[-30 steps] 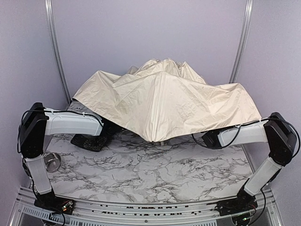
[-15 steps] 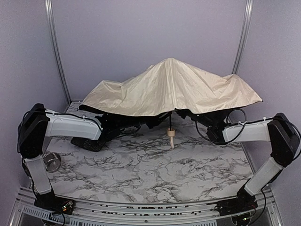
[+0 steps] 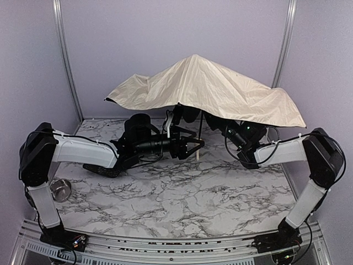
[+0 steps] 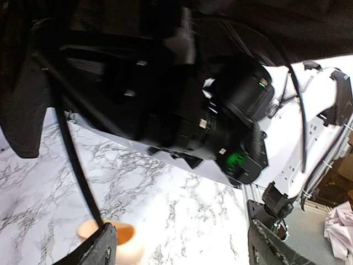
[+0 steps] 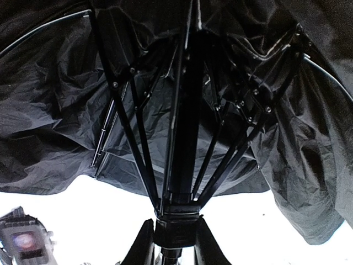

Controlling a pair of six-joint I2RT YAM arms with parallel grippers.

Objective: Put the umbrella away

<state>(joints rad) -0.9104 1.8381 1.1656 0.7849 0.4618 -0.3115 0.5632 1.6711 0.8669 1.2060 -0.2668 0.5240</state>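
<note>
The umbrella (image 3: 207,88) is half open and held up over the back of the table, cream outside and black inside (image 5: 66,110). My right gripper (image 5: 175,245) is under the canopy, shut on the black runner (image 5: 176,221) around the shaft, where the ribs meet. In the top view it (image 3: 223,126) sits in the canopy's shadow. My left gripper (image 3: 194,145) stands open just left of the thin black shaft (image 4: 77,160). Its jaws (image 4: 187,248) are wide apart, and the small tan handle (image 4: 124,243) lies against the left fingertip (image 4: 102,245), not gripped.
A small metal cup (image 3: 62,189) stands by the left arm's base. A flat black object (image 3: 105,165) lies on the marble table (image 3: 182,204) under the left forearm. The right arm's wrist (image 4: 231,127) is close in front of the left gripper. Walls enclose the back and sides.
The canopy rose from draping over both arms and now tilts up on the right gripper. My left gripper opened wide and let go, now showing in front of the canopy.
</note>
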